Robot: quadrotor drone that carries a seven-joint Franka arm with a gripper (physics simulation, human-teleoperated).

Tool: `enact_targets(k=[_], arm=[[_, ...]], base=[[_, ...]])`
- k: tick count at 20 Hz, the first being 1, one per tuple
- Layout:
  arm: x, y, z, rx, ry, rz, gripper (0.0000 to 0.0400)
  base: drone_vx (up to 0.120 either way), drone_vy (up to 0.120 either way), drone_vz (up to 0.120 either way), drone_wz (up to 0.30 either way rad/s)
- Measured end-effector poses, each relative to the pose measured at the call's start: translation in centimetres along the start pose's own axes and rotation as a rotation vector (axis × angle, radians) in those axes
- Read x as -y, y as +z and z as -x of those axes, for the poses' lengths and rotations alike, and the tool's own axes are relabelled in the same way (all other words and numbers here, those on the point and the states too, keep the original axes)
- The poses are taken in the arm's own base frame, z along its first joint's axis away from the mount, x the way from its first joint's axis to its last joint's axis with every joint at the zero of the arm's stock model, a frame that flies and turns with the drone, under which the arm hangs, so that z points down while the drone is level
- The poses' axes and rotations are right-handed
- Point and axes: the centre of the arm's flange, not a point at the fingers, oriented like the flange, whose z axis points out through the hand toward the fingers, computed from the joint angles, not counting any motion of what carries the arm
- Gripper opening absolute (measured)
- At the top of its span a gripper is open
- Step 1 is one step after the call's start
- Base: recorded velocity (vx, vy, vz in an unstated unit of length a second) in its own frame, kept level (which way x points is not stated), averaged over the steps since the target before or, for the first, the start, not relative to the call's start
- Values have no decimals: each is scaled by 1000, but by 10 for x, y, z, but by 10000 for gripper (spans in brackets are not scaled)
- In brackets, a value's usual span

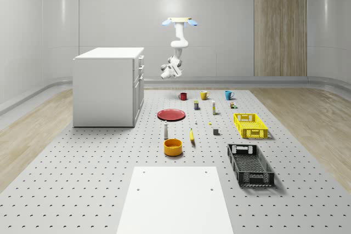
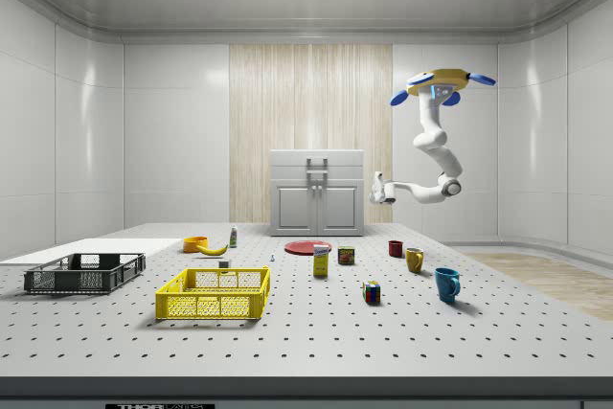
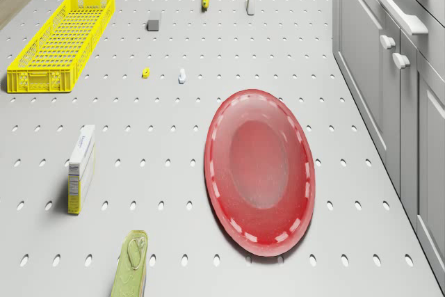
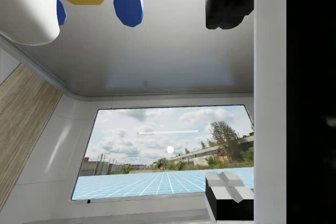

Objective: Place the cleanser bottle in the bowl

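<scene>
1. The drone (image 1: pixel 179 22) with yellow body and blue rotors hovered high above the far end of the perforated grey table (image 1: pixel 98 173), beyond the flat red plate (image 1: pixel 171 114)
2. White arm hung below it; gripper (image 1: pixel 165 69) sat lower than the top of the white cabinet (image 1: pixel 107 86), just beside it, well above the table
3. Gripper (image 4: pixel 224 98) fingers (image 4: pixel 227 195) stood apart, nothing between them
4. Small white cleanser bottle (image 1: pixel 165 130) stood upright on the table, just behind the round yellow bowl (image 1: pixel 173 147), not touching it
5. Yellow banana (image 1: pixel 192 135) lay near the bowl
</scene>
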Motion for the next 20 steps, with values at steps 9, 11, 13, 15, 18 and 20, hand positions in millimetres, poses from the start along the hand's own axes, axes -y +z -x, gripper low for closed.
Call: enact_targets(k=[9,11,13,15,18,20], arm=[[67,78,70,-953,-31,958,400],[68,94,72,-1071,-36,1074,400],[68,106,72,-1155,-40,1157,400],[68,114,72,-1216,-44,1216,400],[67,122,71,-1275,-47,1272,400],[66,126,70,-1299,-49,1296,400]], base=[[120,-53,-18,0],[120,0,-120,0],[120,0,-120,0],[120,-120,-120,0],[120,-120,-120,0],[120,-40,-60,0]])
